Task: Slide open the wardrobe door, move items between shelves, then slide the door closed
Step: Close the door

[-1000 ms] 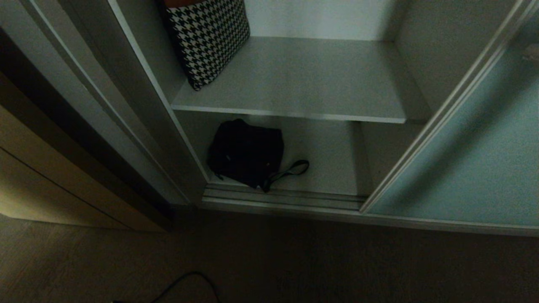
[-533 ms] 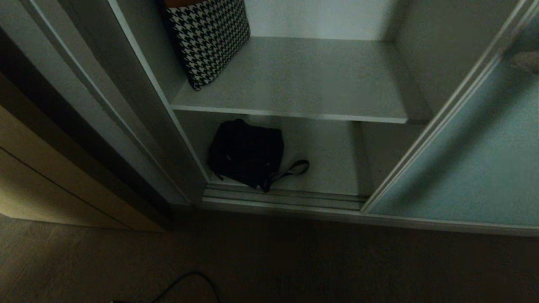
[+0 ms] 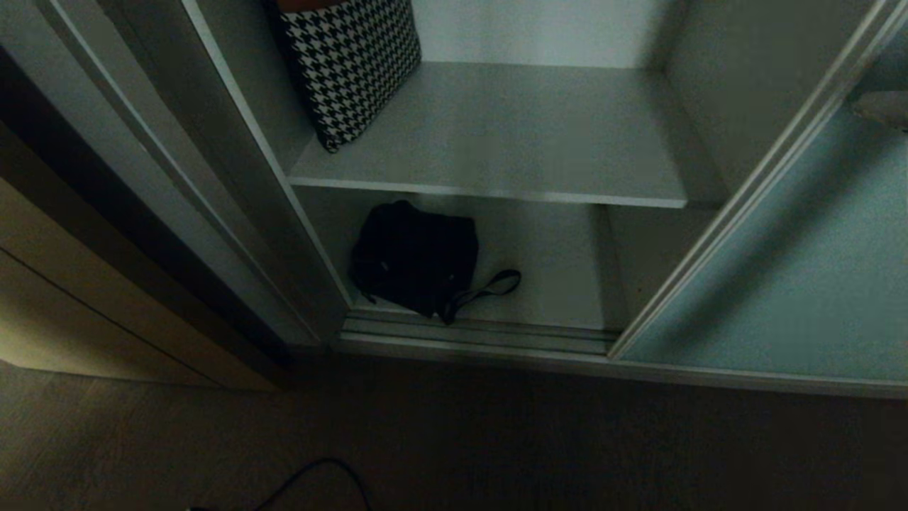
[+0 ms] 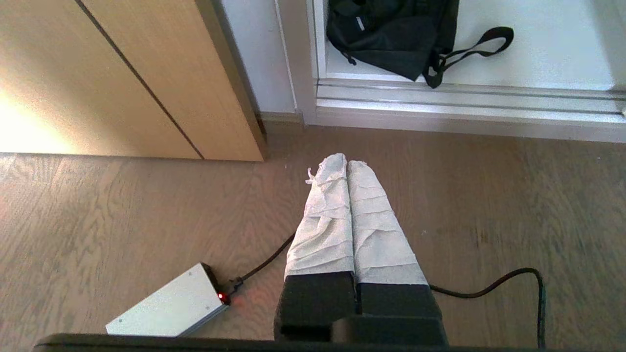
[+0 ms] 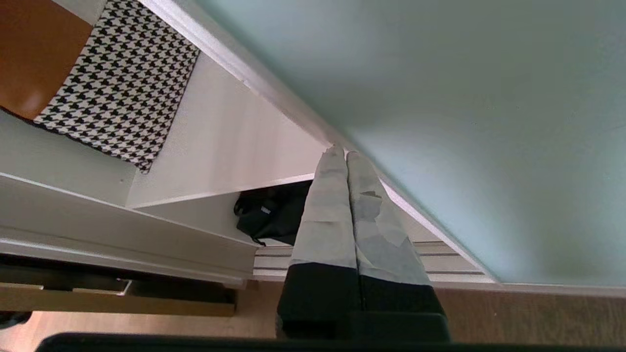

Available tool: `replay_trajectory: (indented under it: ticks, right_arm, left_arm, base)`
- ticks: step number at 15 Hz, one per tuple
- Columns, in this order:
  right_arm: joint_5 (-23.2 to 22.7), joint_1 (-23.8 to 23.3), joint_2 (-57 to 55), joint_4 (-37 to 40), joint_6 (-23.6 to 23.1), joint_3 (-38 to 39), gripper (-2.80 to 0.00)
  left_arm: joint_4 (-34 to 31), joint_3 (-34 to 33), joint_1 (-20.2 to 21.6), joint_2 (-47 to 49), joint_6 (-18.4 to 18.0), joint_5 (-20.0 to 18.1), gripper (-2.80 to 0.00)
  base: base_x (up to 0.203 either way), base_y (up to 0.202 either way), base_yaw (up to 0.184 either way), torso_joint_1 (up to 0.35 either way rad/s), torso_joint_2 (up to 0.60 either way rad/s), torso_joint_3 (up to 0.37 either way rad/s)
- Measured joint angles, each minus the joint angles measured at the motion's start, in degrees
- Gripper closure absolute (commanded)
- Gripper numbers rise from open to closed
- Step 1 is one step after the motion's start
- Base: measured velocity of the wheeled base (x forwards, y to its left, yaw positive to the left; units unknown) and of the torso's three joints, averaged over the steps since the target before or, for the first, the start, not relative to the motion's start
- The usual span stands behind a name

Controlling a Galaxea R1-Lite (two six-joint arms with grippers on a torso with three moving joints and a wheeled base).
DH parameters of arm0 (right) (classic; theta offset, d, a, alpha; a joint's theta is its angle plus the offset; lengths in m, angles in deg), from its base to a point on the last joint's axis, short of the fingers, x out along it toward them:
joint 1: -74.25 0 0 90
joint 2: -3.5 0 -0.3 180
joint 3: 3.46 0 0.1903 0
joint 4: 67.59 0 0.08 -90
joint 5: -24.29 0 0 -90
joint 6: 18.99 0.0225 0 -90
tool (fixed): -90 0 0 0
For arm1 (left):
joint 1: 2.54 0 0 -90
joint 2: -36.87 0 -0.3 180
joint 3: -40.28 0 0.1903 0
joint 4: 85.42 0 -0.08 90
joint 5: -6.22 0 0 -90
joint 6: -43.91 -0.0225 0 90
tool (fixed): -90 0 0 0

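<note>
head view: wardrobe stood open, sliding wardrobe door (image 3: 780,284) drawn to the right. held a houndstooth cushion (image 3: 351,67) on the upper shelf (image 3: 511,135), a black bag (image 3: 415,257) on the bottom shelf (image 3: 553,262), strap at the door track (image 3: 475,333). wide bare shelf room right of both.

left wrist view: showed the left gripper (image 4: 347,164) clenched, empty, above the wooden floor (image 4: 122,215), near a cable (image 4: 513,278) and a silver box (image 4: 168,310), beige cabinet (image 4: 122,73) beside.

right wrist view: showed the right gripper (image 5: 342,154) clenched, empty, tips at the door frame's edge.
</note>
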Motion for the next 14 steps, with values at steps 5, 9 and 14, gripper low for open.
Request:
replay_trajectory:
  ticks: [5, 9, 14]
  right_arm:
    - [0.0, 0.0, -0.9, -0.4, -0.1, 0.3, 0.0]
    - [-0.2, 0.0, -1.8, -1.7, -0.1, 0.3, 0.0]
    - [-0.4, 0.7, -2.4, -1.8, -0.1, 0.4, 0.0]
  left_arm:
    - [0.0, 0.0, 0.0, 0.0, 0.0, 0.0, 0.0]
    - [0.0, 0.0, 0.0, 0.0, 0.0, 0.0, 0.0]
    - [0.0, 0.0, 0.0, 0.0, 0.0, 0.0, 0.0]
  base:
    - [0.0, 0.0, 0.0, 0.0, 0.0, 0.0]
    - [0.0, 0.0, 0.0, 0.0, 0.0, 0.0]
    - [0.0, 0.0, 0.0, 0.0, 0.0, 0.0]
